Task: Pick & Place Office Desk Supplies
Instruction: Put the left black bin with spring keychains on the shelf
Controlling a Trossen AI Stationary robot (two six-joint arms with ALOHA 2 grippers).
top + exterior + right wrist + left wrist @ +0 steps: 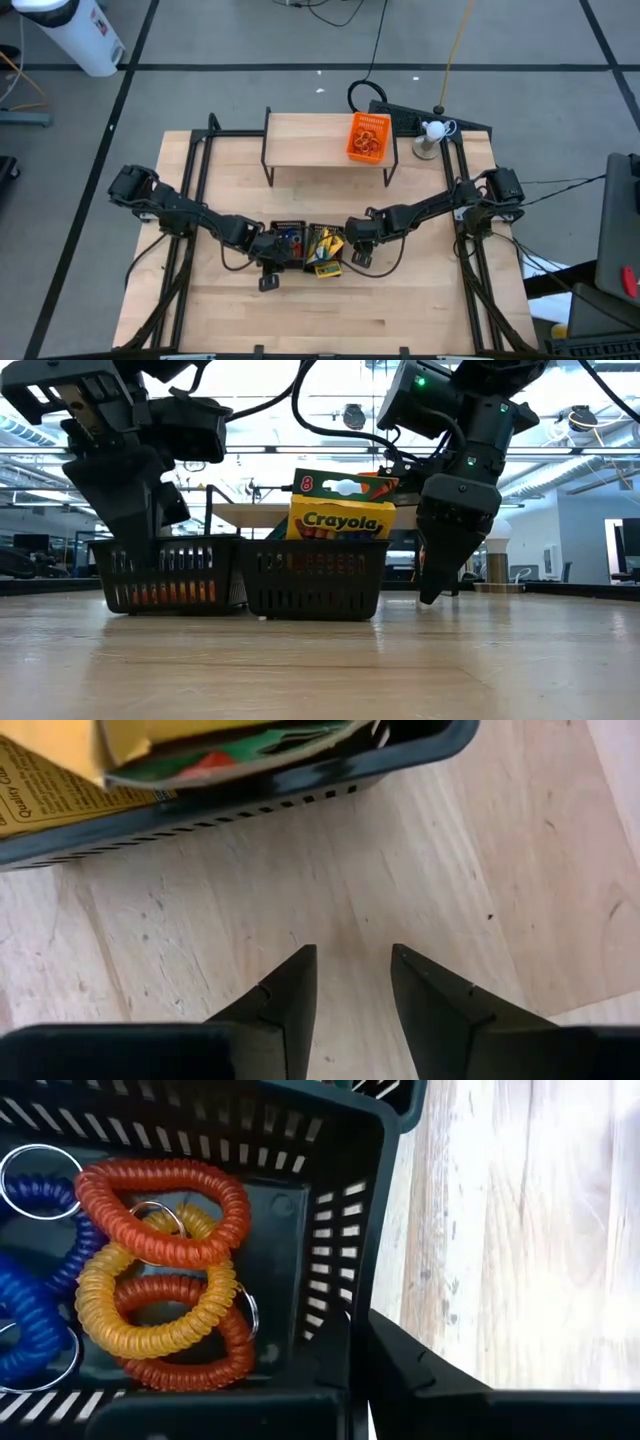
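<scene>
Your left gripper (268, 252) is clamped on the wall of the black tray (287, 245) of coiled bands (160, 1270), low centre of the high view. Lift it level. Your right gripper (356, 252) hangs empty, jaws parted, beside the crayon tray (325, 250).

wooden table (400, 300), light wooden shelf (310, 140) at the back, small white ball (434, 130) on a stand just beside it, white cylinder (75, 30) on the floor
</scene>
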